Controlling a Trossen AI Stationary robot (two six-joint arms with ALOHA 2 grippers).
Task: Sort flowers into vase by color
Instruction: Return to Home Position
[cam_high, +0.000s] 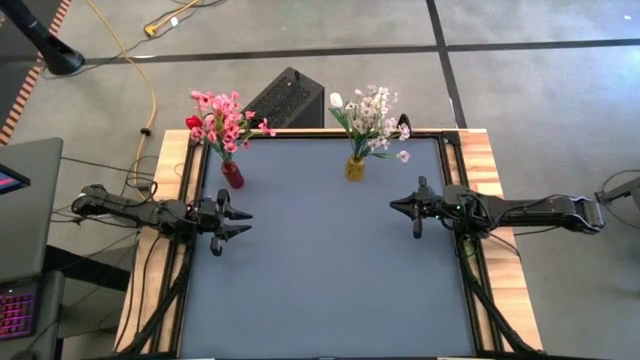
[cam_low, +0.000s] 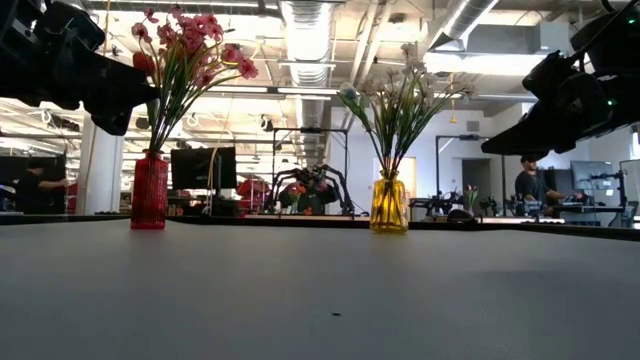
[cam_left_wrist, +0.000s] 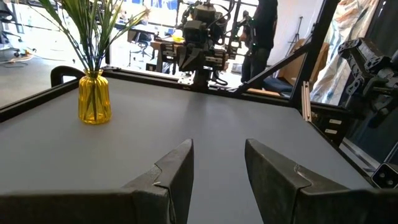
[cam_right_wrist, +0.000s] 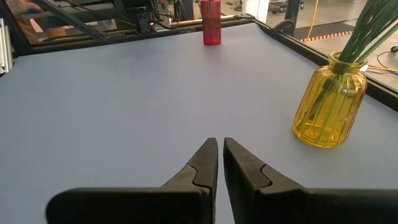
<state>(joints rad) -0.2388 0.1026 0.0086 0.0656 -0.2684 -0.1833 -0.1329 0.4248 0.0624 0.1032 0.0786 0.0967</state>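
Note:
A red vase (cam_high: 232, 175) stands at the table's far left and holds red and pink flowers (cam_high: 224, 120). A yellow vase (cam_high: 355, 167) stands at the far middle and holds white and pale flowers (cam_high: 372, 115). Both vases rest on their bases, and the stems stick into them. My left gripper (cam_high: 243, 223) hovers open over the table's left side, with nothing between its fingers (cam_left_wrist: 180, 171). My right gripper (cam_high: 397, 205) hovers shut over the right side, its fingertips (cam_right_wrist: 211, 152) close together with nothing between them.
The grey table top (cam_high: 330, 270) lies bare between the two grippers and toward the near edge. A black frame rail (cam_high: 460, 190) runs along the sides. A dark box (cam_high: 285, 100) sits behind the far edge. People and equipment stand in the room beyond.

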